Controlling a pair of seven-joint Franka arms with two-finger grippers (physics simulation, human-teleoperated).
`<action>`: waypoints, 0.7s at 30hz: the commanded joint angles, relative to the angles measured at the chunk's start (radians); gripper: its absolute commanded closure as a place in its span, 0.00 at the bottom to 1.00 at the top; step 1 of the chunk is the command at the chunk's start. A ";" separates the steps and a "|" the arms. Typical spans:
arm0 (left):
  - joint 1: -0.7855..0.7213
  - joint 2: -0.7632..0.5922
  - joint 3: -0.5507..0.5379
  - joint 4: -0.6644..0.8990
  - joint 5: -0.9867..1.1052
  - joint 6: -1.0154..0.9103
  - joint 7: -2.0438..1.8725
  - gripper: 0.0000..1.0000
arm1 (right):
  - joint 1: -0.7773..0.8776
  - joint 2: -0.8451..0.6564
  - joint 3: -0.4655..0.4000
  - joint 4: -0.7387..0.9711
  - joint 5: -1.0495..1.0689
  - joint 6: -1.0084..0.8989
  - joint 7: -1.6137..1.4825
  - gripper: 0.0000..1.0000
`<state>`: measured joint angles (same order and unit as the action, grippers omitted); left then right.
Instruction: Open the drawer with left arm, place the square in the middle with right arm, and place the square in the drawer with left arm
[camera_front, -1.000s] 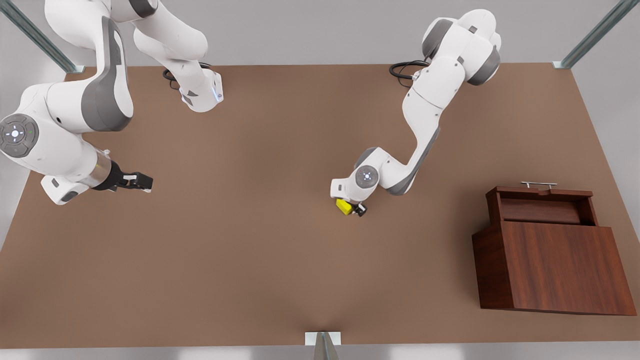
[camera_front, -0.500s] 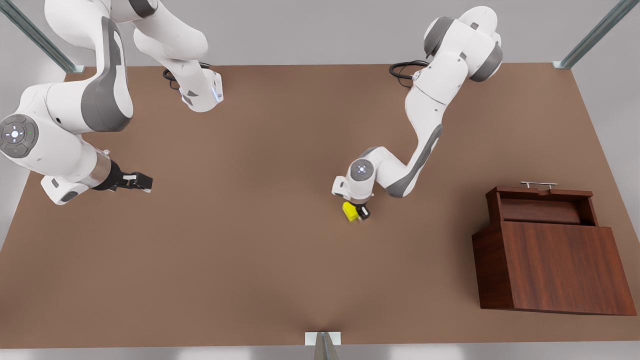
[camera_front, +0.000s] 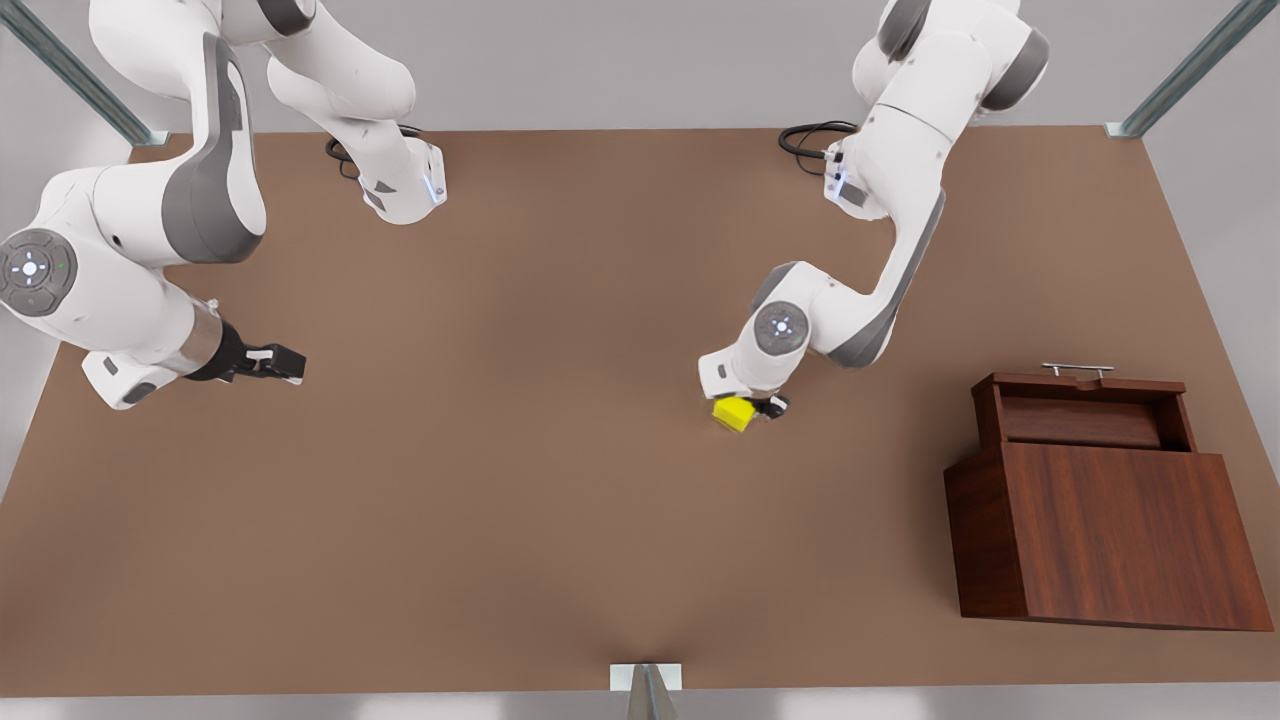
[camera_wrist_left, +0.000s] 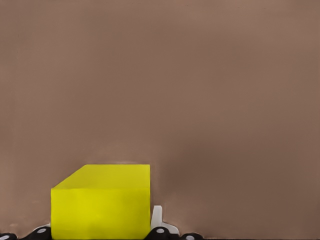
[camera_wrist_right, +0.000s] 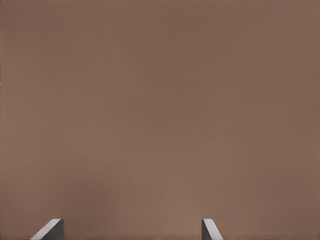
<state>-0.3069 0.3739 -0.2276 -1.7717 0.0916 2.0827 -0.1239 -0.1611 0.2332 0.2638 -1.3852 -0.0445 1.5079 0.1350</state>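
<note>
The left arm's black two-finger gripper (camera_front: 752, 409), centre-right in the front view, clenched the small bright yellow cube (camera_front: 733, 413) over the brown tabletop (camera_front: 520, 480). The right gripper (camera_front: 272, 363), at far left, waited with fingers spread.

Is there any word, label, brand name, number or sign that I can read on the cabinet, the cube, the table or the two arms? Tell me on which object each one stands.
No readable text.
Dark reddish-brown wooden cabinet: wood grain alone.
Small yellow cube, in the left gripper: plain faces.
Brown tabletop: unmarked.
White arms: small light dots on round joint caps, no letters; right gripper bears none.
</note>
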 joint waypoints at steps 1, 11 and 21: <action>0.031 -0.051 0.005 0.000 -0.026 -0.061 -0.066 0.34 | 0.000 0.000 0.000 0.000 0.000 0.000 0.000 0.00; 0.474 -0.233 0.197 0.003 -0.029 -0.291 0.171 0.34 | 0.000 0.000 0.000 0.000 0.000 0.000 0.000 0.00; 0.628 -0.089 0.197 0.003 -0.021 -0.078 0.240 0.33 | 0.000 0.000 0.000 0.000 0.000 -0.005 0.000 0.00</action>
<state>0.3222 0.2902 -0.0308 -1.7687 0.0834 2.0075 0.1207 -0.1611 0.2332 0.2630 -1.3852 -0.0300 1.5033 0.1350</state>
